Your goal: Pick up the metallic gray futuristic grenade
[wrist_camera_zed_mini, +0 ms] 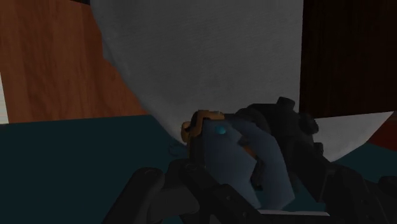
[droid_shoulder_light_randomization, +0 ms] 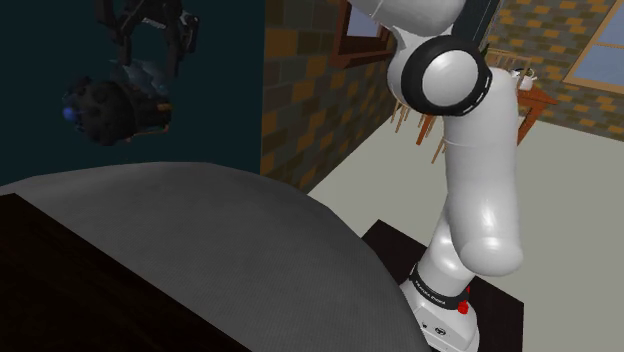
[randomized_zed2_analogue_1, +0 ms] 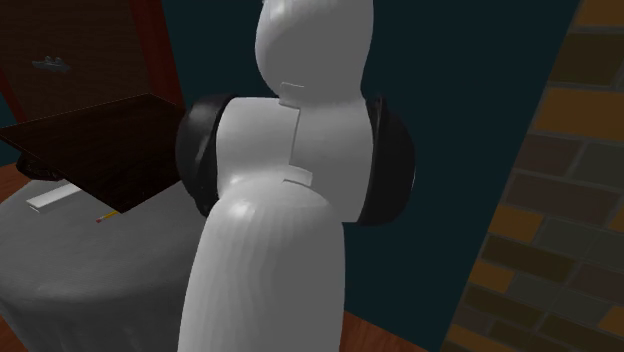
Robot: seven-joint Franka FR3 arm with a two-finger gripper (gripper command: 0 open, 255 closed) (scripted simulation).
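The gripper (droid_shoulder_light_randomization: 150, 60) pinches the grenade (droid_shoulder_light_randomization: 113, 107) at 1 end; its long axis hangs down-left, well above the tabletop (droid_shoulder_light_randomization: 200, 240).

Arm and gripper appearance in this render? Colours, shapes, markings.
Arm: glossy white, rounded links, with black rings at the joints. Near its foot sit a black band with small white lettering and a red spot. Gripper: all black, angular body, two fingers.
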